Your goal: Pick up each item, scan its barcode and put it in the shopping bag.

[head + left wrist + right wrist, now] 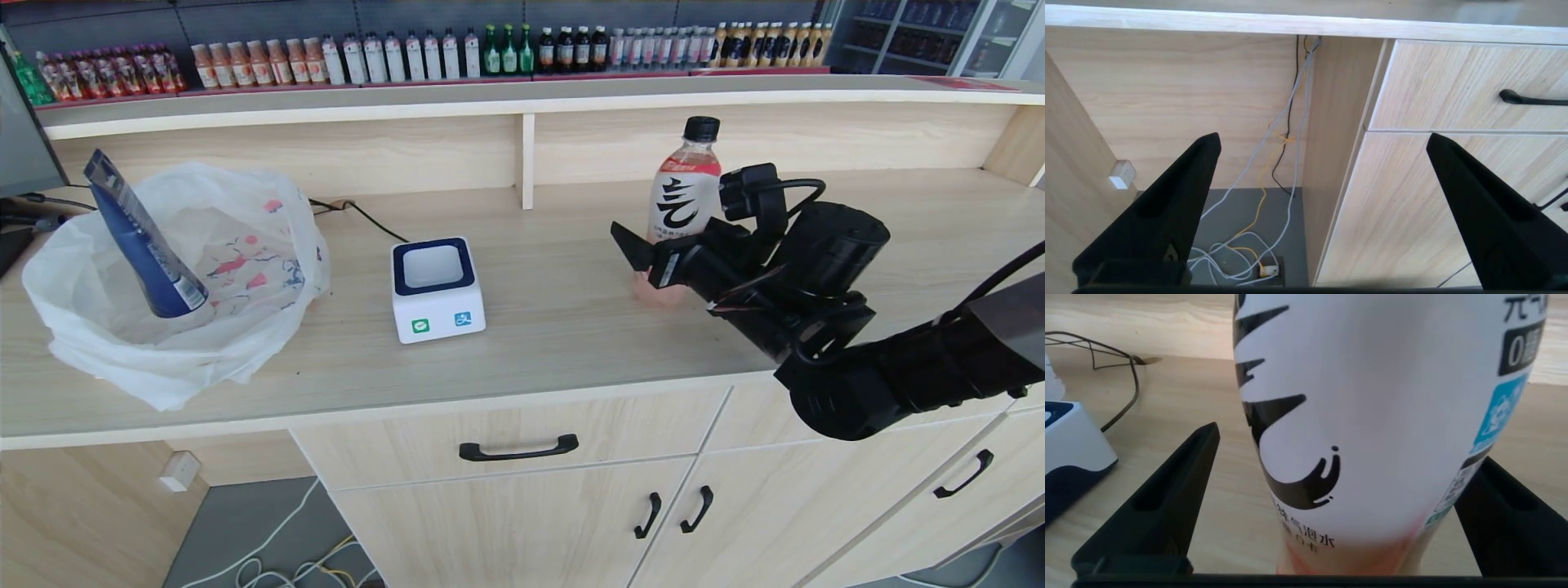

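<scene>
The shop's wood-grain counter (555, 351) carries the whole job. One item, a blue pouch (139, 237), already stands in the shopping bag (269, 245) at the robot's left. The bottle (686, 196) stands upright at the right, not yet scanned or bagged. The right gripper (1331, 523) straddles its lower half with fingers apart, apparently not clamped. The left gripper (1323, 212) is held in front of the counter, about level with its top, fingers apart. Bare counter lies between bottle and scanner (435, 287), and a raised back ledge stands close behind the bottle.

Upright pink black-capped bottle (686, 194) right of white scanner (437, 287); blue pouch (140, 237) tilted in white bag (122, 359).
</scene>
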